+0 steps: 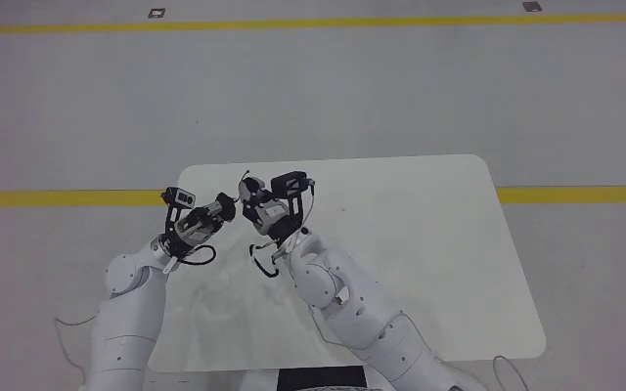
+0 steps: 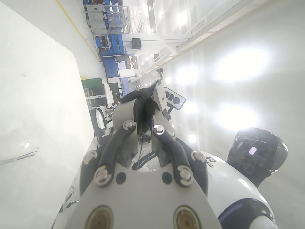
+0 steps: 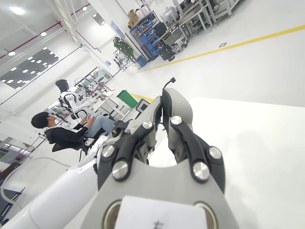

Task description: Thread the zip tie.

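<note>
The right gripper (image 3: 163, 98) hangs above the table (image 1: 440, 254), over the part near its far left corner, with its jaws drawn fully together so that the ribbed black pads (image 3: 167, 103) press flat against each other. Clamped between them is the zip tie (image 3: 170, 82): a short curved length of black strap rises out past the fingertips and ends in the small square head, which stands free in the air above the table. The left gripper (image 2: 143, 103) is also above the table, just beside the right gripper and a little nearer the table's left edge, and the two sets of fingertips point at each other and almost meet. Its jaws are closed too, the dark pads meeting with no clear gap between them. A thin black strand, by the look of it the zip tie's strap, runs out from between those pads back toward the palm. From above, a fine black line curves up off the right gripper on the side toward the table's far edge. Neither gripper touches the table
</note>
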Motion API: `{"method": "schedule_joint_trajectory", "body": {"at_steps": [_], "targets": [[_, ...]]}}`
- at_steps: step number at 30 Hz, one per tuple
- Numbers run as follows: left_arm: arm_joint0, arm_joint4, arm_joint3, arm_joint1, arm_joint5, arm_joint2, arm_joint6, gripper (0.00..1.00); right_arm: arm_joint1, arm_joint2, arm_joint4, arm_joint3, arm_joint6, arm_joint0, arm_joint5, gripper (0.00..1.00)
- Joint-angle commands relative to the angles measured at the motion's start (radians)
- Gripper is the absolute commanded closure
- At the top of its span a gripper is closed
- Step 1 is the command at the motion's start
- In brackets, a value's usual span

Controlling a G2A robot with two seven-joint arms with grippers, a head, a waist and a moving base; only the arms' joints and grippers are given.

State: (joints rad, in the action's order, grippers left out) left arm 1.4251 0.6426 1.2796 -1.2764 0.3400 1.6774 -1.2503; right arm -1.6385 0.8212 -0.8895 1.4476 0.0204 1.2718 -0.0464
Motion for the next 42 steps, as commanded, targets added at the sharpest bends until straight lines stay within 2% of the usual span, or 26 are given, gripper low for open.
{"method": "schedule_joint_trajectory", "body": {"at_steps": [1, 30, 31, 32, 33, 42], "targets": [[0.0, 0.0, 0.0, 0.0, 0.0, 0.0, 0.0, 1.0, -0.001, -0.002, 0.001, -0.006, -0.004, -0.001, 0.002, 1.0], [0.0, 0.0, 0.0, 0.0, 0.0, 0.0, 0.0, 1.0, 0.001, 0.004, -0.021, -0.003, -0.033, 0.003, 0.015, 1.0], [0.0, 0.0, 0.0, 0.0, 0.0, 0.0, 0.0, 1.0, 0.001, 0.005, -0.022, -0.002, -0.032, 0.003, 0.015, 0.78], [0.0, 0.0, 0.0, 0.0, 0.0, 0.0, 0.0, 1.0, 0.001, 0.005, -0.024, -0.001, -0.031, 0.003, 0.014, 0.48], [0.0, 0.0, 0.0, 0.0, 0.0, 0.0, 0.0, 1.0, 0.002, 0.007, -0.027, 0.002, -0.028, 0.003, 0.013, 0.0], [0.0, 0.0, 0.0, 0.0, 0.0, 0.0, 0.0, 1.0, 0.008, 0.024, -0.061, 0.033, -0.006, 0.014, 0.016, 0.0]]}}
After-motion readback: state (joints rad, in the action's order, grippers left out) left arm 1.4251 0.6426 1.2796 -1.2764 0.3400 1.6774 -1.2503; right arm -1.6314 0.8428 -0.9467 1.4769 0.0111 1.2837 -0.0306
